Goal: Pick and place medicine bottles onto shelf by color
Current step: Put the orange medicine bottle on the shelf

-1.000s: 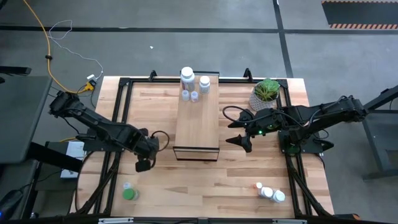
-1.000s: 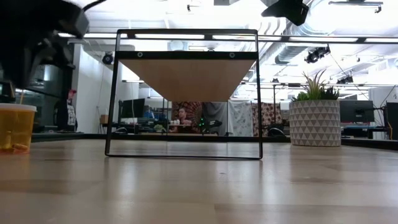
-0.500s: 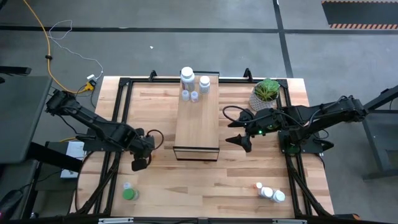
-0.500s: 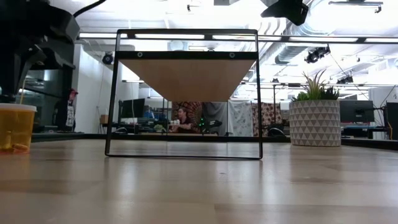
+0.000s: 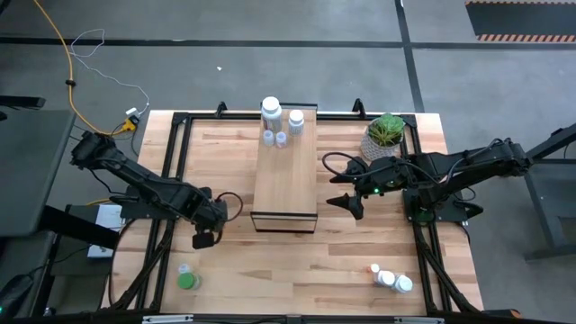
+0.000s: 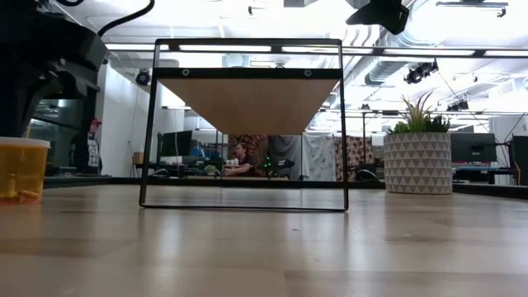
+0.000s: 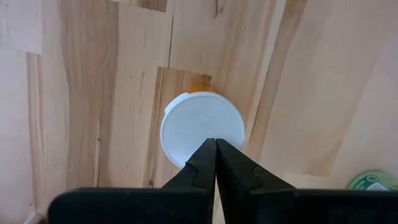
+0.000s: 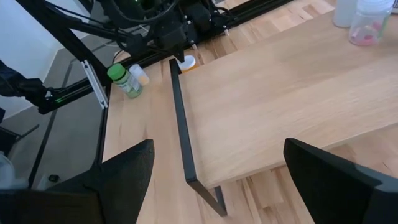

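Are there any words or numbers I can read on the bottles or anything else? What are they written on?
No text can be read.
Green bottle: faint print on its lid, too small to read.
Orange bottle: plain white cap, no writing.
Bottles on the shelf: too small to tell.
Plant pot: only a triangle pattern, no words.

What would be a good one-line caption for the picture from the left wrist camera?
Shut left gripper poised directly above a white-capped orange bottle standing on the wooden table.
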Tool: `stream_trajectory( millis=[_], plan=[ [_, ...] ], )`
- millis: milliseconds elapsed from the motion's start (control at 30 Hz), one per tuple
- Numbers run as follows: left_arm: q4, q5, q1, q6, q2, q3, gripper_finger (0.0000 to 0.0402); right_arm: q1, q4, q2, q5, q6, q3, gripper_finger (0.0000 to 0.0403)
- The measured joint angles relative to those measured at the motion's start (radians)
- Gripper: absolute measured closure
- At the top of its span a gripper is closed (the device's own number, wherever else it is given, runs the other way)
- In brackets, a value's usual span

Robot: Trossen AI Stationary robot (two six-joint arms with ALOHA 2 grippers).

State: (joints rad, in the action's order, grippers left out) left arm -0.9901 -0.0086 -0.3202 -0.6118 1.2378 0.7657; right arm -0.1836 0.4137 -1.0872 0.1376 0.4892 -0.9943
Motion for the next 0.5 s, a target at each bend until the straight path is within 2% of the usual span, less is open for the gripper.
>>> stream_trajectory(
  millis=[500],
  plan=[
    [0.003, -0.026, 0.000, 0.014, 0.024, 0.002, 0.0401, 0.000, 0.001, 0.000, 0.000, 0.003, 0.000, 0.0054]
  ],
)
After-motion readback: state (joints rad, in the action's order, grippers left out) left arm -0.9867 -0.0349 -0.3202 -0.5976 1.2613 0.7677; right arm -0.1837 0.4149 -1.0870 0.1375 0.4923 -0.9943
